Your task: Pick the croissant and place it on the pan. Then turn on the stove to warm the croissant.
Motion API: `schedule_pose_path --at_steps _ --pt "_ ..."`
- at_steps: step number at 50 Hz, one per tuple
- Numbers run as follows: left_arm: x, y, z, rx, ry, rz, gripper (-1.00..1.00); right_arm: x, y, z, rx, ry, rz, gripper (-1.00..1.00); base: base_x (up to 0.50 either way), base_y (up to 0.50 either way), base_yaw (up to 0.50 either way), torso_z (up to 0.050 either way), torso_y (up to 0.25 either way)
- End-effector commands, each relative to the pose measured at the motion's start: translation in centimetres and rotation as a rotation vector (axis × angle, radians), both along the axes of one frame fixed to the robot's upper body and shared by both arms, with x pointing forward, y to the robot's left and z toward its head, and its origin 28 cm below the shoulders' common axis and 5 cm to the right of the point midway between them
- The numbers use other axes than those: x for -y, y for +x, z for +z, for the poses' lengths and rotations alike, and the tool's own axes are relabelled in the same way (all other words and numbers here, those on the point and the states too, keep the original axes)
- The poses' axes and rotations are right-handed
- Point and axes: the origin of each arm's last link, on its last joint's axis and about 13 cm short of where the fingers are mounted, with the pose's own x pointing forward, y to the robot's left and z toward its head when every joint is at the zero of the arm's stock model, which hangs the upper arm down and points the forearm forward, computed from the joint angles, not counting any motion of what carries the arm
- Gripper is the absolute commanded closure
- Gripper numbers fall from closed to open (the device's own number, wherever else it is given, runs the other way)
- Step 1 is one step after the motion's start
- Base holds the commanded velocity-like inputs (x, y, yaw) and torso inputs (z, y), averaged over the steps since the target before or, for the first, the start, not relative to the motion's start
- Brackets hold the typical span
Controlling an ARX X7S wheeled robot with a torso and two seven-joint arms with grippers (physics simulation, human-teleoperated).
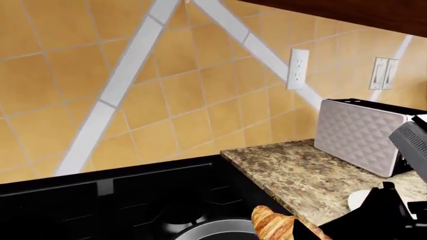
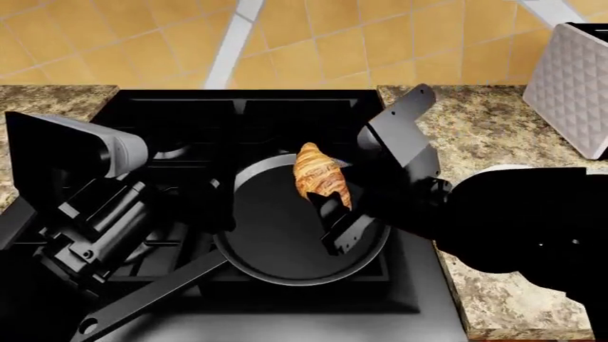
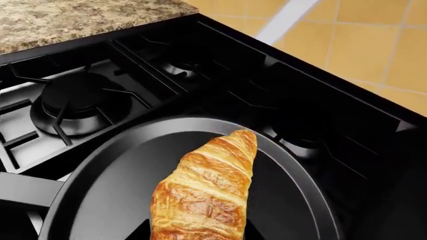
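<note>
The right gripper (image 2: 334,208) is clenched on the lower end of the croissant (image 2: 318,175), and it holds the pastry in the air over the pan (image 2: 275,249), near the pan's rim at about 1 o'clock in the head view. In the right wrist view the croissant (image 3: 203,192) points away from the camera over the dark floor of the pan (image 3: 107,200), with its far tip close to the far rim; whether it already touches the pan I cannot tell.

I judge the croissant to be light, soft and flaky, so it can crush or lose crumbs under a strong squeeze. The thick middle is a better place to hold than a thin tip (here the grip seems to be at one end), and a low, gentle release will keep it from rolling.

The right arm comes in from 4 o'clock, its wrist bent down over the pan. The left gripper (image 2: 90,235) hangs low at 9 o'clock over the stove (image 2: 190,114), beside the pan handle (image 2: 142,299); its state I cannot tell. At 2 o'clock on the granite counter (image 2: 494,135) stands the toaster (image 2: 570,85)
</note>
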Motion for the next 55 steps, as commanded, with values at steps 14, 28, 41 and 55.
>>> schedule_pose_path --at_steps 14,28,41,55 --pt "0.0 -0.1 0.2 0.003 0.003 -0.01 -1.0 -0.4 1.6 -1.9 -0.07 -0.031 0.02 1.0 0.0 0.0 0.0 0.0 0.0" --pt "0.1 0.0 0.1 0.0 0.005 -0.007 -1.0 -0.4 1.9 -2.8 -0.104 -0.035 0.024 1.0 0.0 0.0 0.0 0.0 0.0" --pt "0.2 -0.3 0.3 0.005 0.007 -0.009 -1.0 -0.3 1.8 -3.3 -0.126 -0.043 0.028 1.0 0.0 0.0 0.0 0.0 0.0" --pt "0.3 -0.3 0.1 -0.001 0.009 -0.011 -1.0 -0.1 1.4 -2.6 -0.111 -0.027 0.024 -1.0 0.0 0.0 0.0 0.0 0.0"
